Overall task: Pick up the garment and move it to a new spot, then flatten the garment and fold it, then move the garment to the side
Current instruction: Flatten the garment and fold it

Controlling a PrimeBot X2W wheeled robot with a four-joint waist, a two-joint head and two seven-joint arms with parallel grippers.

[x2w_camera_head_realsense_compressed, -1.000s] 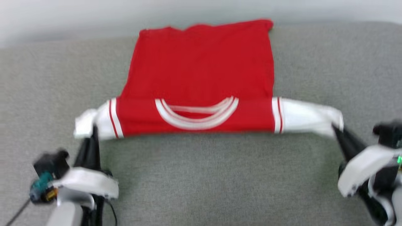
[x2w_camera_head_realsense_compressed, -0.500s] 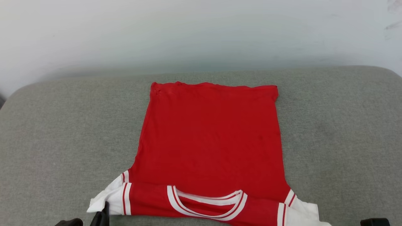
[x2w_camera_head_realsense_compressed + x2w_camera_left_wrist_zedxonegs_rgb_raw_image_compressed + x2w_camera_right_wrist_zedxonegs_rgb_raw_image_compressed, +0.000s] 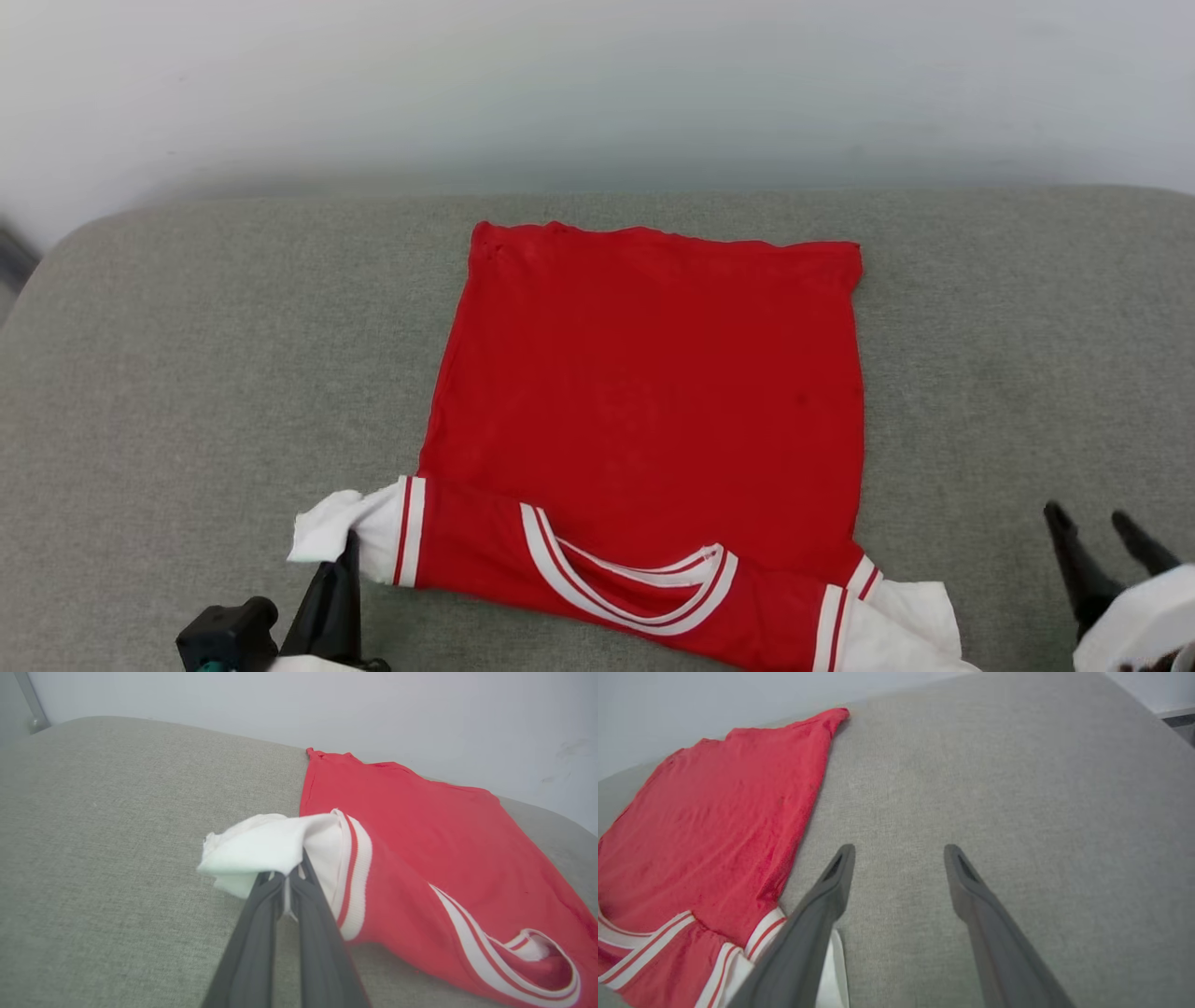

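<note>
- Where things stand: the garment (image 3: pixel 653 373) (image 3: pixel 420 835) (image 3: pixel 714 812) lies spread on the grey fabric tabletop (image 3: pixel 187 373). Its hem (image 3: pixel 663 241) is at the far side, and the collar (image 3: pixel 635 597) end is nearest the robot, flipped over onto the red body.
- The left gripper (image 3: pixel 347 551) (image 3: pixel 289 882) has its fingers pressed together, pinching the white left sleeve (image 3: pixel 336 523) (image 3: pixel 261 844). That sleeve is bunched up and looks raised off the tabletop.
- The right gripper (image 3: pixel 1088 518) (image 3: pixel 899 851) has its fingers spread wide with nothing in them. It sits beside the garment, apart from the right sleeve (image 3: pixel 910 616), which lies loose on the tabletop.
- My read is that this is the flatten-and-fold part: the shoulder band is turned over and only the left side is left to set down.
- If it were me, I'd give the left sleeve a gentle tug outward first so the wad opens up. Then I'd lower it right onto the cloth before spreading the fingers. Dropping it from height just leaves a lump.
- The folded band looks skewed, with the left end further up than the right. I'd bring the left end back toward the robot while setting it down, to square the crease.
- Don't yank hard. With the right side free, nothing anchors the garment and I'd guess the whole thing would slide.
- Once it's down, pull the fingers straight back so they don't snag the striped trim.
</note>
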